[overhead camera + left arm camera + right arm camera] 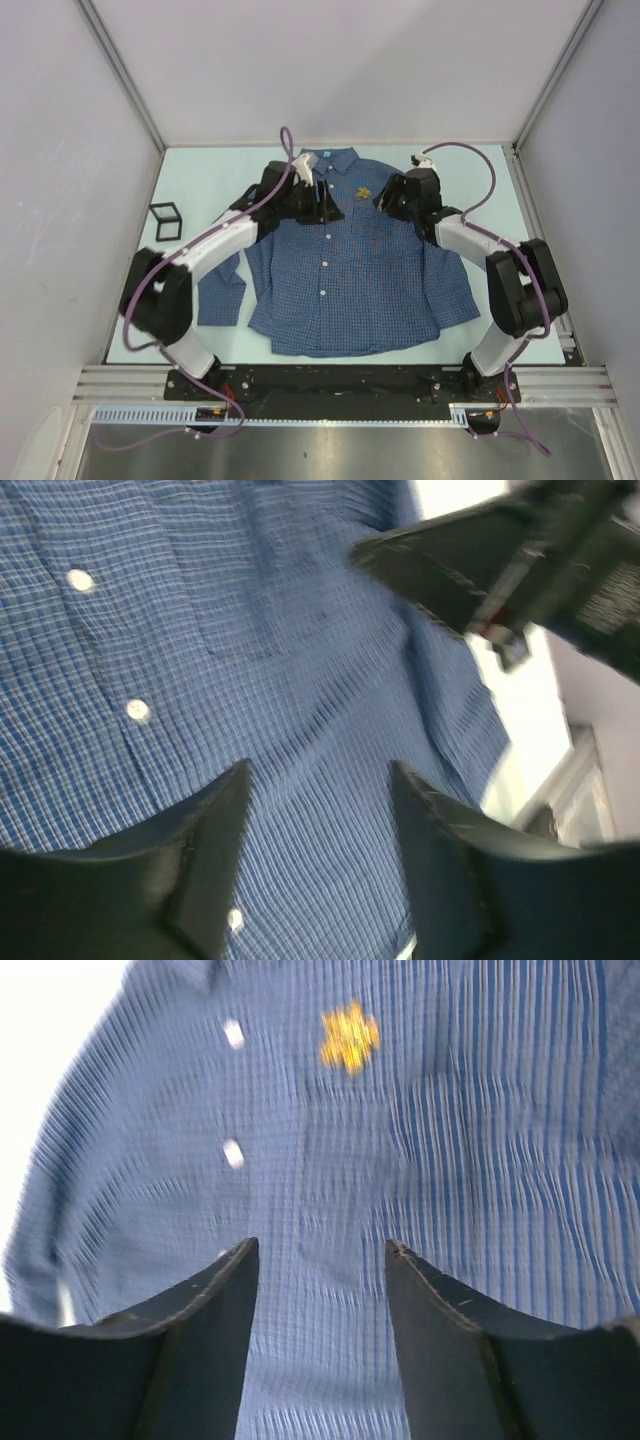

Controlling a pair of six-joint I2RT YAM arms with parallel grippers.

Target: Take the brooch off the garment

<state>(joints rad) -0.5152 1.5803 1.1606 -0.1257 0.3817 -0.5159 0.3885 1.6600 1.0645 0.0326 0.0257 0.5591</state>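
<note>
gold flower-shaped brooch [349, 1037] sits on the soft blue checked shirt [350, 290] near the far edge of the worktop [480, 180]. it looks tiny, light, hard: i'd pinch its edges. left gripper [318, 775] and right gripper [320, 1250] gape, holding nothing.

Garment [350, 270]: woven cloth, fine blue check, matt, lightly creased. Brooch [349, 1037]: yellow-gold, prob. metal, too blurred for finish. Right hand [320, 1246]: dark matt plastic, rough edges. Bench [190, 172]: smooth, pale.
</note>
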